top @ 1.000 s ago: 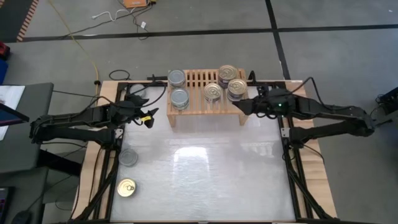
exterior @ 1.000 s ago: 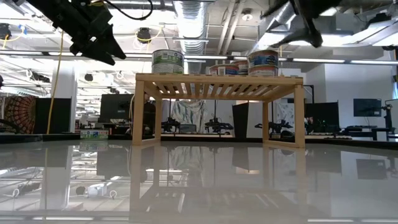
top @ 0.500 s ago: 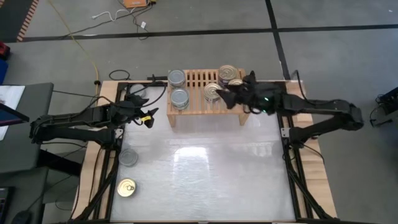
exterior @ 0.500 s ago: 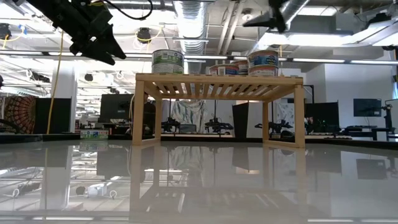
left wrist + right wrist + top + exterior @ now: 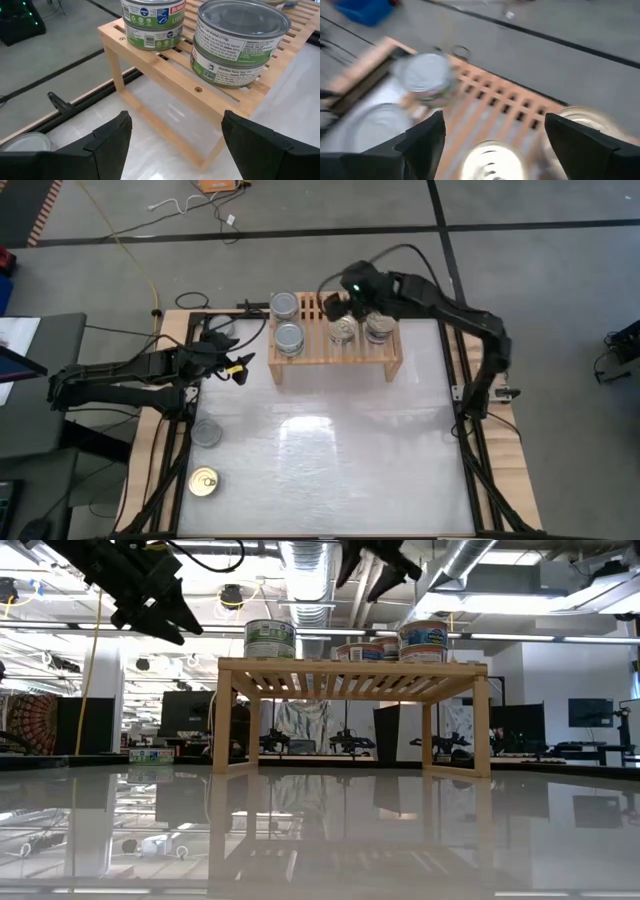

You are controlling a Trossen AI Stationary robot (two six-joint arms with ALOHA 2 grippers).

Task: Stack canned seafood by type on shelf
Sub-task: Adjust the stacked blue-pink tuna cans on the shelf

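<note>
Right hand [image 5: 338, 300] is above the shelf's [image 5: 333, 356] back slats, fingers spread wide, holding nothing (its wrist view is blurred). Left hand [image 5: 243, 366] hangs over the worktop [image 5: 330, 460] just left of the shelf, fingers apart, empty. Stacked cans on the shelf: two silver stacks [image 5: 287, 335] at left, gold-top ones [image 5: 343, 330] at right. Three loose cans [image 5: 205, 432] lie on the worktop's left side.

We're in a robotics lab or workshop: bare ceiling ducts [image 5: 310, 560] and strip lights overhead, dark monitors [image 5: 590, 712] along the far wall at three o'clock, more robot arms [image 5: 345, 743] parked on benches behind, a grey concrete floor [image 5: 520, 205] with a yellow cable [image 5: 125, 255] trailing at ten o'clock.
</note>
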